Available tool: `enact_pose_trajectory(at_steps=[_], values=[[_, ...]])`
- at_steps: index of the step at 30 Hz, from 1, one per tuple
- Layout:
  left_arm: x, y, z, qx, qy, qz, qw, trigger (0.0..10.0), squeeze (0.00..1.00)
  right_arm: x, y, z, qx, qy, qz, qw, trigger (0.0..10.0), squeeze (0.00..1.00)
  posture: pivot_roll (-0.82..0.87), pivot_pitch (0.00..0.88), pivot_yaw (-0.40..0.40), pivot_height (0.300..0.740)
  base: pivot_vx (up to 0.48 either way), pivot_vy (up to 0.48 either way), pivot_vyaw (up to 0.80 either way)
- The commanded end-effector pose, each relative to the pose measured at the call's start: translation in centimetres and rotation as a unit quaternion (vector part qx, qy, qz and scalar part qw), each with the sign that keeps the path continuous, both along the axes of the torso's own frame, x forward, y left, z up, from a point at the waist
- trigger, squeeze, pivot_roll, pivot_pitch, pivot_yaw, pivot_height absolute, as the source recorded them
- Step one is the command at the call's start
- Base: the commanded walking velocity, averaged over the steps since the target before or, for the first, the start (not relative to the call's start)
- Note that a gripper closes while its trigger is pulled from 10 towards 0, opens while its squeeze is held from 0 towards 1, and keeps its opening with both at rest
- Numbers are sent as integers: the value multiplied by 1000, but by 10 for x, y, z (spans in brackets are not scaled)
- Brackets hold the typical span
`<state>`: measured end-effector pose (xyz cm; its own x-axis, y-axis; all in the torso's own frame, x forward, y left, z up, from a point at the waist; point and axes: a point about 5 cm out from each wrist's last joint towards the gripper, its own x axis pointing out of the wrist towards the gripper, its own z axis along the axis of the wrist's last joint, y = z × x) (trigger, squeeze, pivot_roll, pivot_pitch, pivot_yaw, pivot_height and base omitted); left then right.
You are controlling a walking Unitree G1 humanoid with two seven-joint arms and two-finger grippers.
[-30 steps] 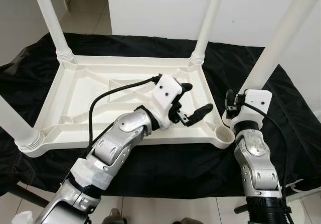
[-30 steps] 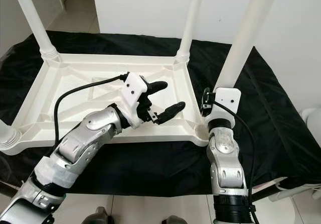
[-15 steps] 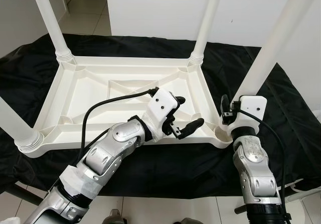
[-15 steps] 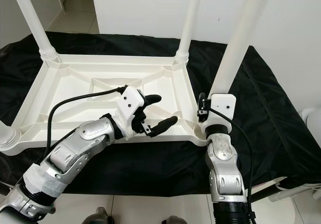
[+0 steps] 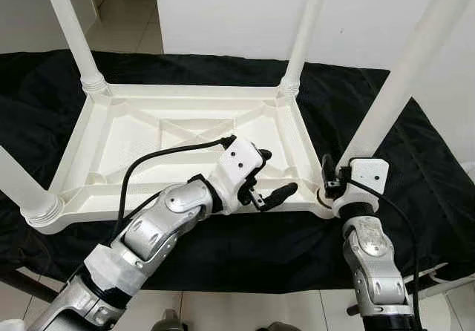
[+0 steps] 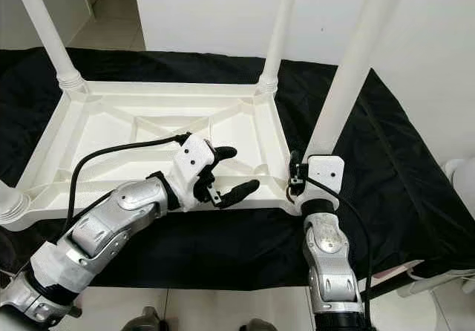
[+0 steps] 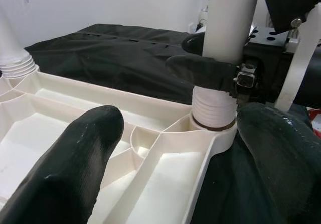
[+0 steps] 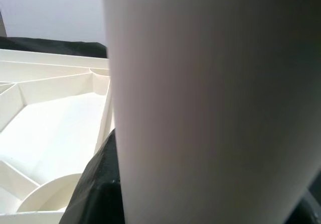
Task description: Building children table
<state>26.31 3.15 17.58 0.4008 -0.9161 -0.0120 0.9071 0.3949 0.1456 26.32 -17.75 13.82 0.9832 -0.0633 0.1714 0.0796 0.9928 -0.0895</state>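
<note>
A white plastic tabletop [image 5: 126, 138] lies upside down on a black cloth. Legs stand in its far-left [image 5: 74, 34], far-right [image 5: 304, 34] and near-left [image 5: 18, 182] corners. My right gripper [image 5: 331, 183] is shut on the fourth leg [image 5: 404, 71] just above its base. In the left wrist view that leg's threaded end [image 7: 213, 108] sits in the near-right corner socket, with the right gripper's fingers [image 7: 200, 71] clamped above it. My left gripper [image 5: 273, 174] hovers open over the tabletop's near-right part, a little left of that corner, holding nothing. The right wrist view is close on the leg [image 8: 210, 103].
The black cloth [image 5: 415, 168] covers the surface under the tabletop and hangs over its near edge. A white wall rises behind. A tiled floor and doorway lie at the far left [image 5: 126, 19]. A white object [image 6: 462, 175] stands beyond the cloth on the right.
My right gripper has brought the leg down and its end now sits in the near-right socket. My left gripper has drawn back toward the tabletop's near edge, still open.
</note>
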Motion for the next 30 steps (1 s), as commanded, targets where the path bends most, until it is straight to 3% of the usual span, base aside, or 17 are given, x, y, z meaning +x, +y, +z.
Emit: enact_pose_trajectory(at_steps=[1,11,30], values=[[-8,-3,-1,19,1,-91,996,10000,0,-2,-4,-14,5,30,-2,1000,10000,0,27,0,-41,740,0,0,0],[-9,-3,1,20,-1,-95,995,10000,0,-2,3,-23,-9,15,57,998,10000,0,28,0,-38,740,0,0,0],[-10,-3,3,20,2,-99,995,10000,0,-10,5,-35,-14,10,89,996,10000,0,11,2,-22,740,0,0,0]])
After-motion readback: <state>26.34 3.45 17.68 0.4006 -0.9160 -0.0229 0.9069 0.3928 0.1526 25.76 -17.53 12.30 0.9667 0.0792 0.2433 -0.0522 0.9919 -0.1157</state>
